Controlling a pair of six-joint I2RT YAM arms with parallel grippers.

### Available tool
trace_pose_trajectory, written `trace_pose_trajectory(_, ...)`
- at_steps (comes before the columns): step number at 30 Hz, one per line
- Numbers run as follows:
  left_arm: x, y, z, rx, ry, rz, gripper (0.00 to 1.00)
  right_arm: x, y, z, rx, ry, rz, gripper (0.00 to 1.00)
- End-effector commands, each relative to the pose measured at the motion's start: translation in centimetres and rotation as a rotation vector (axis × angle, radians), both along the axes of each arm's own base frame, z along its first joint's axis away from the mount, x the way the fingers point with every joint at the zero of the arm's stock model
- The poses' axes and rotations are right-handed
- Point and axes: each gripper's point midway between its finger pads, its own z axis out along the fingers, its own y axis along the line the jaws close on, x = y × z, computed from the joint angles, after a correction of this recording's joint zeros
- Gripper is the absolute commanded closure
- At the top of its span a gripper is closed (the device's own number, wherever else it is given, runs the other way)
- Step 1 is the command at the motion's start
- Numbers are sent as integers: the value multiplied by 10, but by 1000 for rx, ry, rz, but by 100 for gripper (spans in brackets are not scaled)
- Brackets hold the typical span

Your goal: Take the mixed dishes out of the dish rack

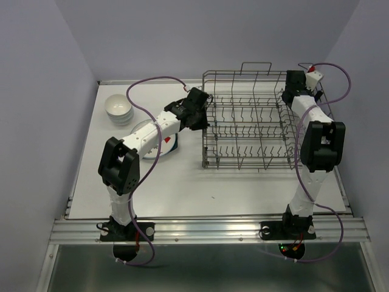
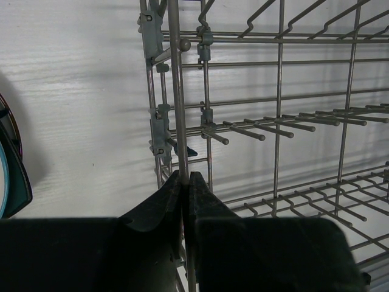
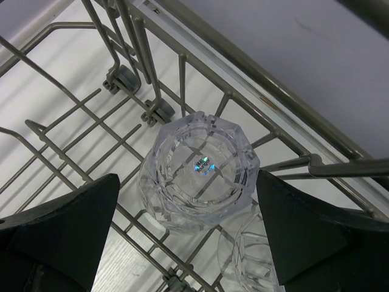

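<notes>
The grey wire dish rack (image 1: 255,131) stands on the right half of the table. My left gripper (image 1: 199,112) is at the rack's left side, shut on the level top rim wire (image 2: 177,109) of the rack (image 2: 285,121); its jaws (image 2: 183,177) pinch that wire. At the rack's far right corner my right gripper (image 1: 295,90) (image 3: 187,182) hangs open above an upside-down clear glass tumbler (image 3: 200,170), one finger on each side and apart from it. A second tumbler (image 3: 249,255) lies beside it. White bowls (image 1: 118,108) are stacked at the table's far left.
A teal plate (image 1: 172,143) (image 2: 12,179) with a white plate (image 1: 146,129) on it lies on the table under the left arm. The rack's tines (image 2: 243,129) and taller rim wire (image 3: 273,91) crowd around both grippers. Grey walls enclose the table.
</notes>
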Motion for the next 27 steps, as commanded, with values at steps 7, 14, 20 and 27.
trace_pose_trajectory(7, -13, 2, -5, 15, 18, -45, 100, 10, -23, 0, -26, -49, -83, 25)
trace_pose_trajectory(14, -12, -2, -5, 11, 20, -52, 100, 9, -27, 23, -59, -81, -93, 51)
trace_pose_trajectory(20, -12, -10, 0, -4, 13, -64, 100, 11, -26, 61, -91, -135, -47, 66)
trace_pose_trajectory(27, -11, -22, 12, -33, -11, -76, 100, 7, -24, 94, -139, -185, 15, 87)
